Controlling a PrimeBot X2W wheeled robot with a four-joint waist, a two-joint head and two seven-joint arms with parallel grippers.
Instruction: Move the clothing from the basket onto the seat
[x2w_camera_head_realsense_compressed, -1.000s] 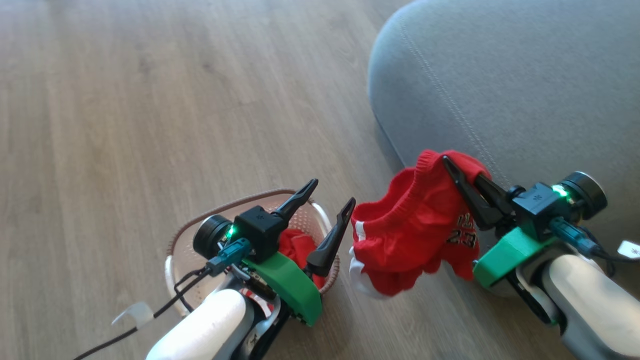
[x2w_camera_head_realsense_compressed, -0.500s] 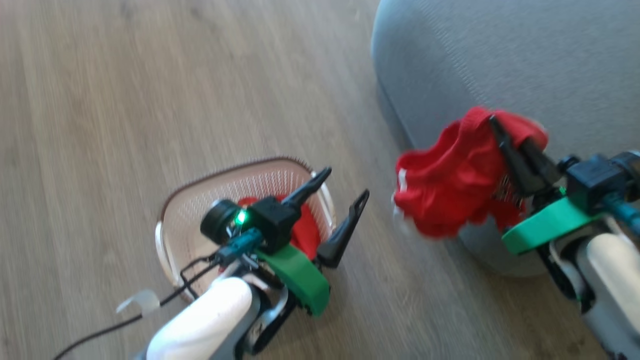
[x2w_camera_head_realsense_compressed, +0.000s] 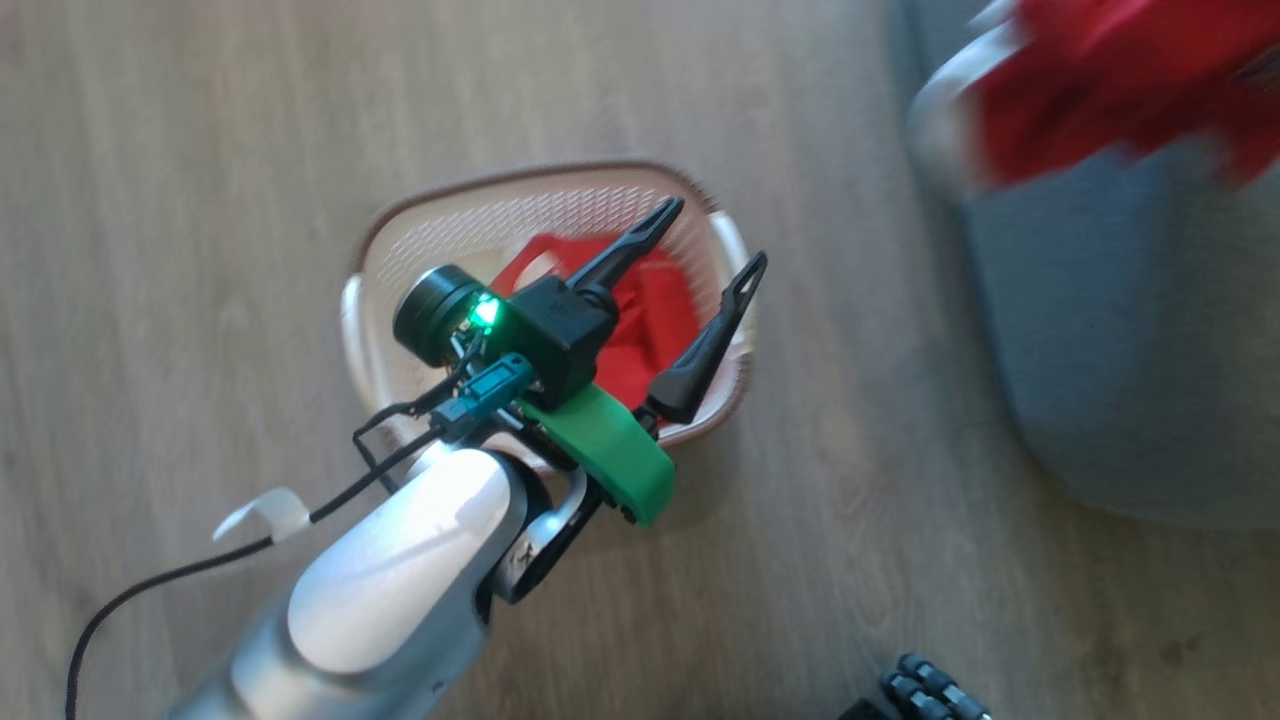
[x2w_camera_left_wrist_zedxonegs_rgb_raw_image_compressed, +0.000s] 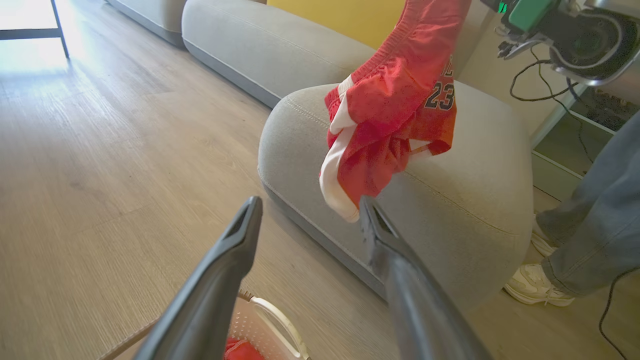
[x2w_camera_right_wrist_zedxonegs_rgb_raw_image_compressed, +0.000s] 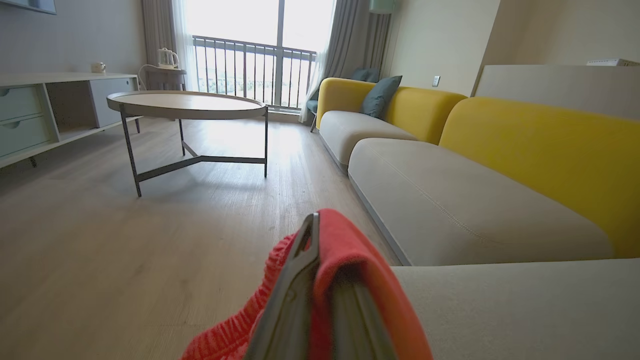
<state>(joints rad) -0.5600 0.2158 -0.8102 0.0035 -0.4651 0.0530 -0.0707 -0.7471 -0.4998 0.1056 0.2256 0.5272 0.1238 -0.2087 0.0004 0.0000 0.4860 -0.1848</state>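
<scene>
In the head view, the left gripper (x2w_camera_head_realsense_compressed: 718, 232) hangs at centre frame with its two long dark fingers spread wide, gripping nothing. Below it is the cream plastic basket (x2w_camera_head_realsense_compressed: 440, 205), which has oval corners, perforated walls and a brown braided-look rim. It stands on the pale wood-grain floor (x2w_camera_head_realsense_compressed: 200, 200). A crumpled soft red garment (x2w_camera_head_realsense_compressed: 665, 310) lies inside the basket. At the upper right, blurred, bright red shorts (x2w_camera_head_realsense_compressed: 1100, 80) with a white band hang above the large grey upholstered seat (x2w_camera_head_realsense_compressed: 1100, 330).

In the left wrist view, the red shorts (x2w_camera_left_wrist_zedxonegs_rgb_raw_image_compressed: 395, 110) dangle at upper centre in front of the seat's (x2w_camera_left_wrist_zedxonegs_rgb_raw_image_compressed: 465, 200) rounded corner. They have a ribbed waistband at the top, a dark printed "23" and white side trim curling at the hem. The seat's woven grey cloth carries a double line of pale stitching. At the bottom edge are a corner of the basket (x2w_camera_left_wrist_zedxonegs_rgb_raw_image_compressed: 272, 325) and a scrap of the red garment (x2w_camera_left_wrist_zedxonegs_rgb_raw_image_compressed: 242, 351). At the right edge are a person's jeans leg (x2w_camera_left_wrist_zedxonegs_rgb_raw_image_compressed: 600, 220) and pale shoe (x2w_camera_left_wrist_zedxonegs_rgb_raw_image_compressed: 537, 287).

In the right wrist view, at bottom centre, the right gripper (x2w_camera_right_wrist_zedxonegs_rgb_raw_image_compressed: 322, 280) has its fingers pressed together on the ribbed red waistband of the shorts (x2w_camera_right_wrist_zedxonegs_rgb_raw_image_compressed: 350, 240), which drapes over them. The seat (x2w_camera_right_wrist_zedxonegs_rgb_raw_image_compressed: 525, 310) fills the lower right. A round metal-legged table (x2w_camera_right_wrist_zedxonegs_rgb_raw_image_compressed: 185, 102) stands at the upper left.
</scene>
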